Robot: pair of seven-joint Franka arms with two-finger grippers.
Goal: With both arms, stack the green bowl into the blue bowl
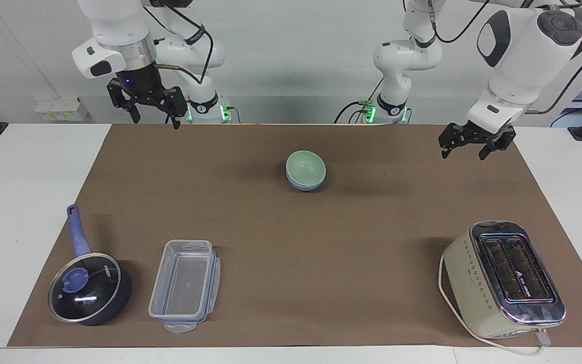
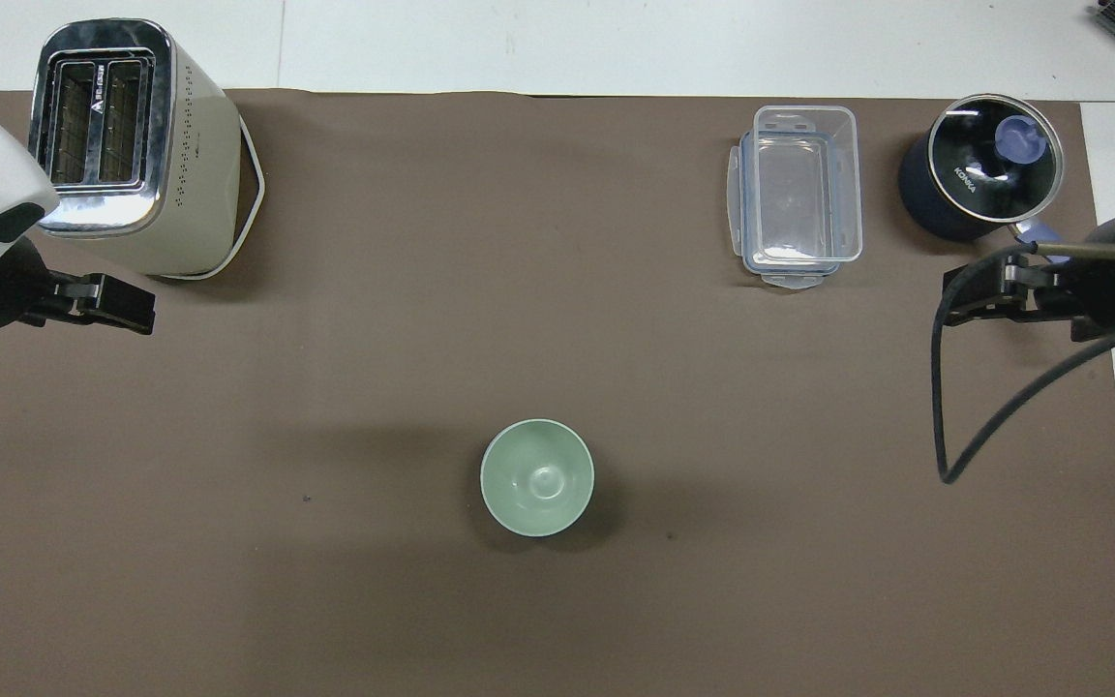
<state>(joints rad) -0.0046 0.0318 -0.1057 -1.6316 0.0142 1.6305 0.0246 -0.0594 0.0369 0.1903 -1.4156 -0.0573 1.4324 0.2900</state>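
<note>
Green bowl: the green bowl [image 1: 305,167] sits nested inside the blue bowl [image 1: 305,185], whose rim shows only as a thin band under it in the facing view; in the overhead view the green bowl [image 2: 537,476] covers it entirely.
Stack position: on the brown mat [image 1: 291,237], around the middle between the two arms' ends, nearer to the robots than the other items — at about 6 o'clock of the overhead view's centre.
Left end effector: the left end effector [image 1: 470,144] hangs in the air over the mat's edge at the left arm's end, fingers spread, holding nothing.
Right end effector: the right end effector [image 1: 152,111] is raised over the mat's corner at the right arm's end, fingers spread and empty — well apart from the bowls.
Toaster: the cream toaster [image 1: 503,279] stands at the left arm's end, farther from the robots.
Container: a clear plastic container [image 1: 186,284] lies just beside the dark blue lidded saucepan [image 1: 89,287] at the right arm's end of the bench [image 1: 23,202].
</note>
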